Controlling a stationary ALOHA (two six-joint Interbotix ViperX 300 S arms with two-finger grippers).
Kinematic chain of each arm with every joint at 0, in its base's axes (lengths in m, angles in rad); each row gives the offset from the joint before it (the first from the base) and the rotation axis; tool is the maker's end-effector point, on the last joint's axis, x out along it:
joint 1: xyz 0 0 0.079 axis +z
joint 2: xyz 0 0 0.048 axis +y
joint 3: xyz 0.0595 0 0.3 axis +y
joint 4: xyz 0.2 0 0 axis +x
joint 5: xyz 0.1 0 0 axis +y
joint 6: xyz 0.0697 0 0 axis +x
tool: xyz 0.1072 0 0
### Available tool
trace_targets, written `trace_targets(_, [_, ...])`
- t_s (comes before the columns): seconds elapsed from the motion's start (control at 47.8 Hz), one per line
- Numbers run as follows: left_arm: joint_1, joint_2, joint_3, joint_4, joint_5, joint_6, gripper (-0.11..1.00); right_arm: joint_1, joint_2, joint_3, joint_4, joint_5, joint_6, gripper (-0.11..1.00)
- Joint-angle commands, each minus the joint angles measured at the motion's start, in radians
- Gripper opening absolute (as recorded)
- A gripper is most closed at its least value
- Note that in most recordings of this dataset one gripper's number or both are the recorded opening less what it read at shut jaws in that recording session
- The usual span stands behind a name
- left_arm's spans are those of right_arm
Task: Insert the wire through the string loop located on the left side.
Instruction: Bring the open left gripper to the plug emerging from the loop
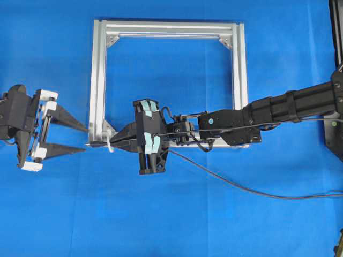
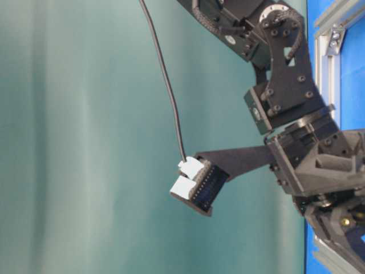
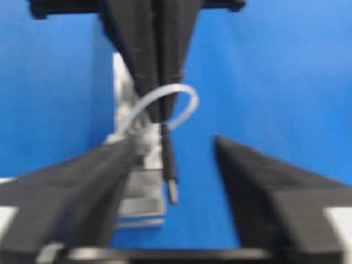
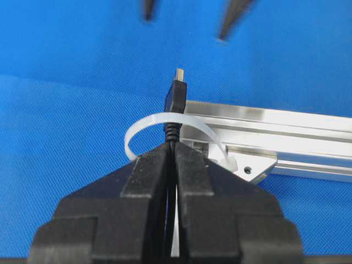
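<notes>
The wire (image 1: pixel 236 184) trails over the blue cloth from the right, and my right gripper (image 1: pixel 117 140) is shut on it just behind its plug. In the right wrist view the plug (image 4: pixel 176 93) sticks out past the gripper (image 4: pixel 171 149) and through the white string loop (image 4: pixel 144 124). The loop (image 1: pixel 110 143) hangs at the silver frame's near-left corner. My left gripper (image 1: pixel 86 139) stands open just left of it. In the left wrist view the plug tip (image 3: pixel 173 192) pokes out of the loop (image 3: pixel 184 102) between the spread fingers (image 3: pixel 82 181) and touches neither.
The square aluminium frame (image 1: pixel 99 80) lies flat on the blue cloth, with my right arm (image 1: pixel 289 110) reaching across its near bar. A black mount (image 1: pixel 335 80) stands at the right edge. The table-level view shows arm parts, a hanging black cable (image 2: pixel 165 80) and, at the right edge, some of the frame and blue cloth.
</notes>
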Motion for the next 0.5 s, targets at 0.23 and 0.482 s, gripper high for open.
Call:
trace_targets(0.23, [-0.003,-0.012,-0.015,0.003,-0.003,-0.002,0.88,0.002,-0.023,-0.021,0.002,-0.002,0.002,0.00])
trace_targets(0.482, [-0.003,0.012,-0.037,0.002,0.023,-0.002,0.88,0.002,-0.025,-0.021,0.002,-0.002,0.003,0.00])
